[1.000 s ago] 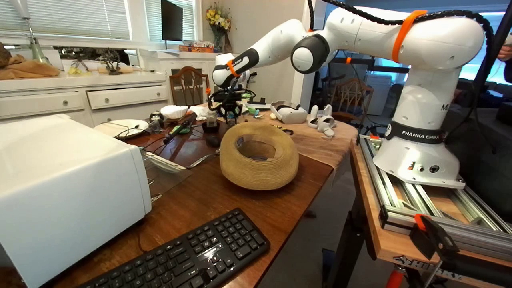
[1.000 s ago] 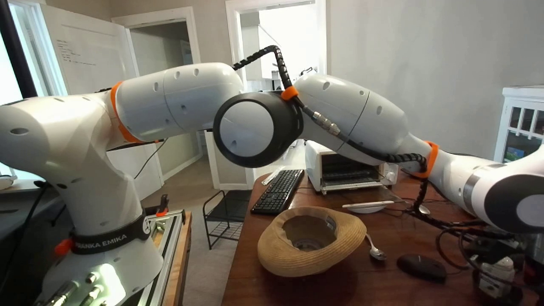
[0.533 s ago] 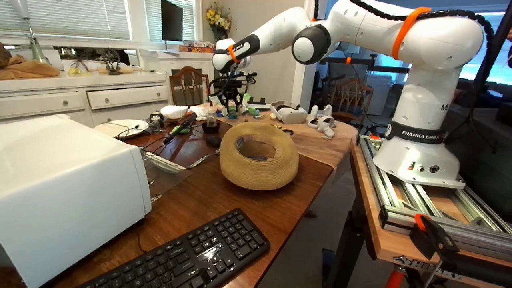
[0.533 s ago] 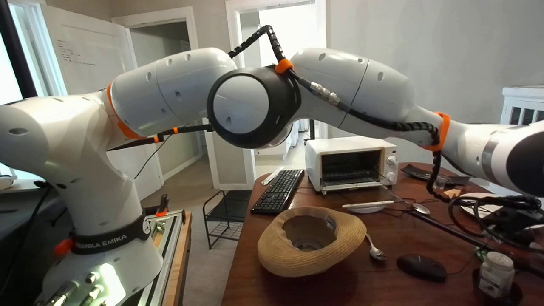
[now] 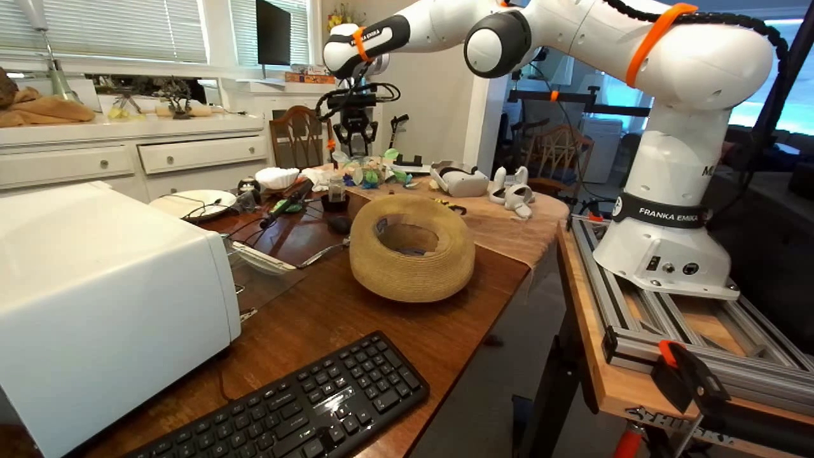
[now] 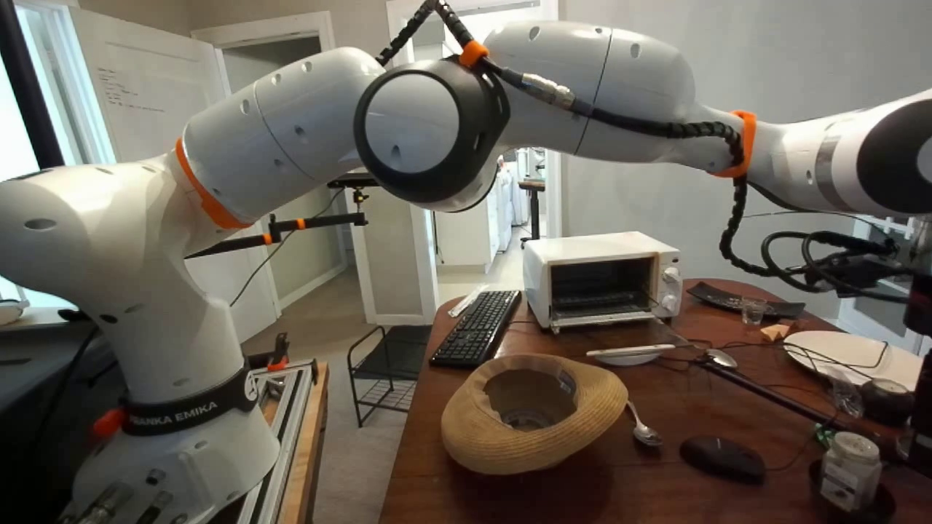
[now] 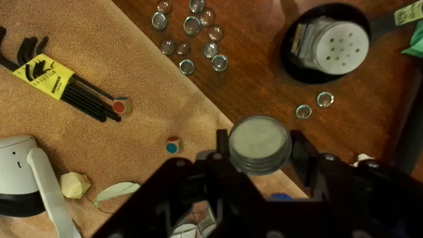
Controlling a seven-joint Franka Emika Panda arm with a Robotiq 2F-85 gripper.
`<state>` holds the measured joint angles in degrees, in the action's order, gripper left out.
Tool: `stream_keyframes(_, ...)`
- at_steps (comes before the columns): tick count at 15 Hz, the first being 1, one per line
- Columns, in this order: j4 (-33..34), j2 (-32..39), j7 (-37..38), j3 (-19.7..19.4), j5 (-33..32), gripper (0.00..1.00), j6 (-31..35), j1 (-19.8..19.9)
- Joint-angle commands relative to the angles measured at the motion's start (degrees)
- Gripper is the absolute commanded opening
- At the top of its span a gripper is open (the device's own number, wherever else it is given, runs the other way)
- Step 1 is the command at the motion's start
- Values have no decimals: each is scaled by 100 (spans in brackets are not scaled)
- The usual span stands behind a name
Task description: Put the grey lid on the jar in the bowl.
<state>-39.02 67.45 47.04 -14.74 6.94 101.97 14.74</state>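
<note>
The grey lid (image 7: 257, 137), round and clear-rimmed, is held between the two fingers of my gripper (image 7: 260, 140) in the wrist view. Up and to the right there, the jar (image 7: 342, 48) shows its white perforated top inside the black bowl (image 7: 287, 61). An exterior view has the jar (image 6: 850, 469) in the bowl (image 6: 879, 506) near the right edge, where the hand is mostly cut off. My gripper (image 5: 356, 145) hangs high above the table in an exterior view, above and slightly to the right of the jar (image 5: 336, 188); the lid is too small to make out there.
Glass beads (image 7: 192, 25) lie scattered around the bowl. A straw hat (image 5: 412, 248) and a mouse (image 6: 722, 458) sit close by. On the cloth are a hex key set (image 7: 49, 77), small dice (image 7: 173, 144) and a white headset (image 5: 462, 182). A black bar (image 6: 764, 400) runs near the bowl.
The arm has risen, lifting my gripper well above the table. The jar and bowl, earlier partly behind cables in an exterior view, now show more fully. The things on the table have stayed put.
</note>
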Motion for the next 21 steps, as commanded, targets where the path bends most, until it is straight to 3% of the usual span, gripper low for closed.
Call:
stream_keyframes(1, -215, -160, -338, 156, 24, 23, -136, -181)
stream_keyframes(3, -302, -183, -524, 265, 66, 23, -60, -217)
stream_keyframes(4, -48, -40, -287, 173, 0, 48, -44, -202)
stream_keyframes(8, -81, -41, -382, 232, 0, 48, -44, -232)
stream_keyframes(9, -81, -41, -396, 232, 0, 23, -44, -225)
stream_keyframes(21, 110, 247, -418, 212, -58, 23, 55, -333)
